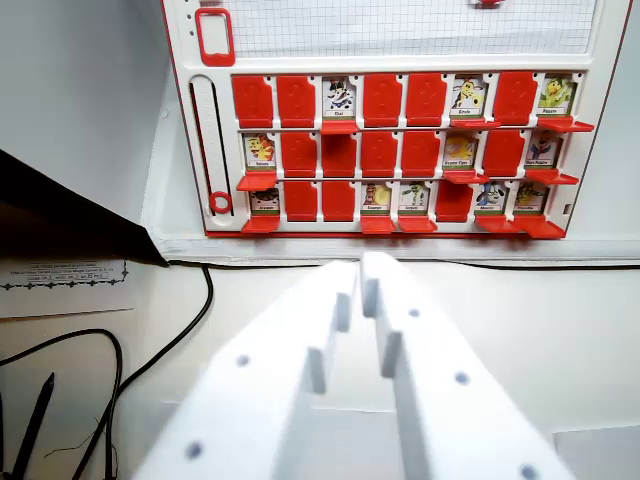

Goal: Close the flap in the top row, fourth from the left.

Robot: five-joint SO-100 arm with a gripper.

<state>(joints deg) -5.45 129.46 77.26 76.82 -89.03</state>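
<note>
Gripper [360,268] nearest you: fingers pressed together, holding nothing, up above the table, well short of the board [390,120]. Fourth flap [382,99], top row, already shows plain red like its closed neighbours. You'd judge the task done, or nearly; confirm before retreating.

The table [560,340] is white and smooth. A black cable [205,290] runs along its far edge and bends down toward the near left corner. A sheet of paper [65,285] with small print lies at the left edge. Above it sits a dark shape [60,215], with a pale grey wall [80,80] behind.
</note>
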